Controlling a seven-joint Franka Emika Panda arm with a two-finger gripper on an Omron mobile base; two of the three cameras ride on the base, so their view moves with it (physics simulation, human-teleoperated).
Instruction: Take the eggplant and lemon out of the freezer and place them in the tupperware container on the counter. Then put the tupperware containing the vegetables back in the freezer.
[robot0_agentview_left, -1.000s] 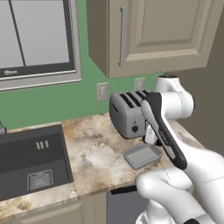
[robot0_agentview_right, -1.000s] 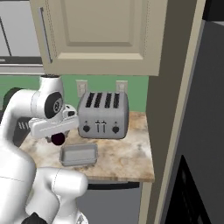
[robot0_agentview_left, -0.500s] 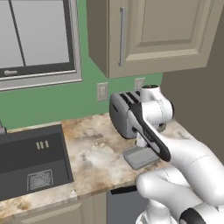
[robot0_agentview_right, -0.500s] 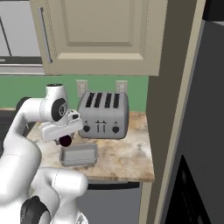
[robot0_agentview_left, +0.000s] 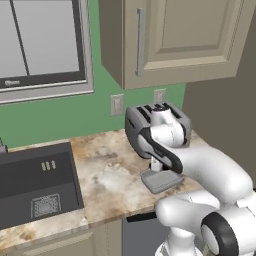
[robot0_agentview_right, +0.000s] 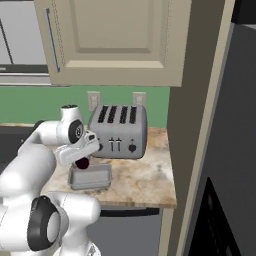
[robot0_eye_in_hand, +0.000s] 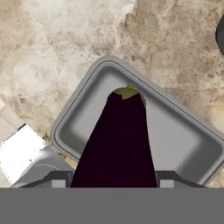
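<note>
My gripper (robot0_eye_in_hand: 113, 179) is shut on the eggplant (robot0_eye_in_hand: 118, 140), a dark purple lump with a green stem end that points sideways. It hangs just above the tupperware container (robot0_eye_in_hand: 76, 98), a shallow grey tray on the counter (robot0_eye_in_hand: 52, 39). From the right base view the eggplant (robot0_agentview_right: 81, 163) sits in the gripper (robot0_agentview_right: 80, 162) over the left end of the tupperware container (robot0_agentview_right: 95, 178). In the left base view the arm hides the hand, and the tupperware container (robot0_agentview_left: 162, 181) shows below it. The lemon is out of view. The grey freezer unit (robot0_agentview_right: 235, 130) stands at the far right.
A silver four-slot toaster (robot0_agentview_right: 120, 131) stands right behind the tray against the green wall. A dark sink (robot0_agentview_left: 35, 180) lies at the left of the counter (robot0_agentview_left: 105, 170). Beige wall cabinets (robot0_agentview_right: 115, 40) hang overhead. A tall beige panel (robot0_agentview_right: 192, 125) bounds the counter on the right.
The arm has swung in toward the toaster and come down, carrying the eggplant from beside the tray to directly above it. The tray and toaster have not moved.
</note>
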